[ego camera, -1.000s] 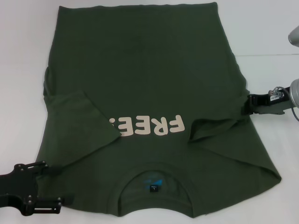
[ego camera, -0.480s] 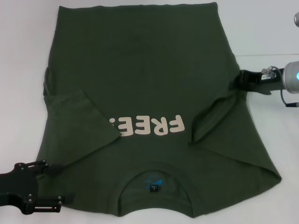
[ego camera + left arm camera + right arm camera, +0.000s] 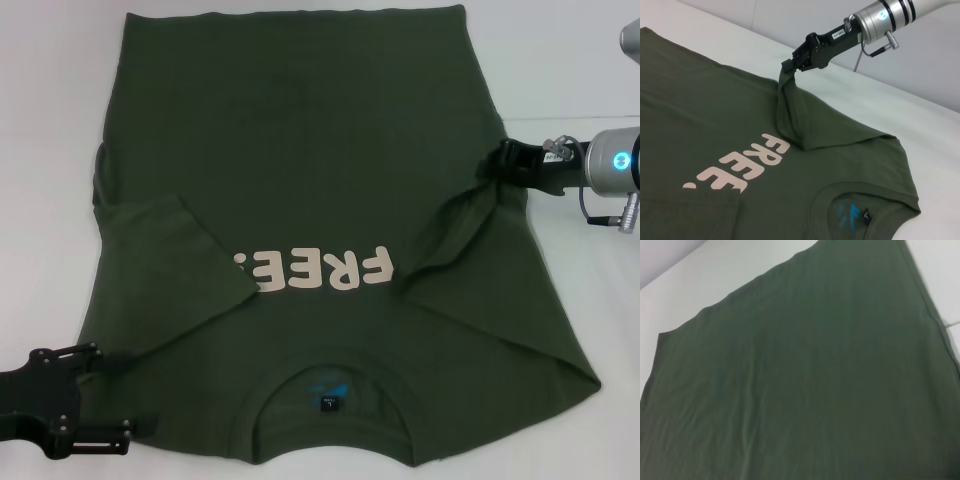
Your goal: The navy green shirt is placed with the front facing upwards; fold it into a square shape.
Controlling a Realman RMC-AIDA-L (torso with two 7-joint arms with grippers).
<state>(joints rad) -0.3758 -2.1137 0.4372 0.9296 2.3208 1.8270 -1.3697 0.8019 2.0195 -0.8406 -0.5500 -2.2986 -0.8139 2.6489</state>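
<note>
Head view shows you the right claw (image 3: pixel 503 163) pinching the navy green shirt (image 3: pixel 300 150) sleeve, now drawn higher and slightly inward over the shirt, while the left claw (image 3: pixel 105 400) waits spread near the collar-side corner.

1 navy green shirt (image 3: pixel 300 180), spread on 1 white table (image 3: pixel 50 100). On shirt: 1 cream "FREE!" print (image 3: pixel 318 270), 1 ribbed collar (image 3: pixel 335 360), 1 dark-blue neck label (image 3: pixel 327 403). 2 short sleeves: 1 folded in over chest on robot's left (image 3: pixel 175 265), 1 pinched & lifted on robot's right (image 3: pixel 450 225). 2 grippers: 1 left gripper (image 3: pixel 70 425) at near table corner, off the cloth; 1 right gripper (image 3: pixel 500 160) clamped on sleeve edge. 2 arms seen, 1 per side.
</note>
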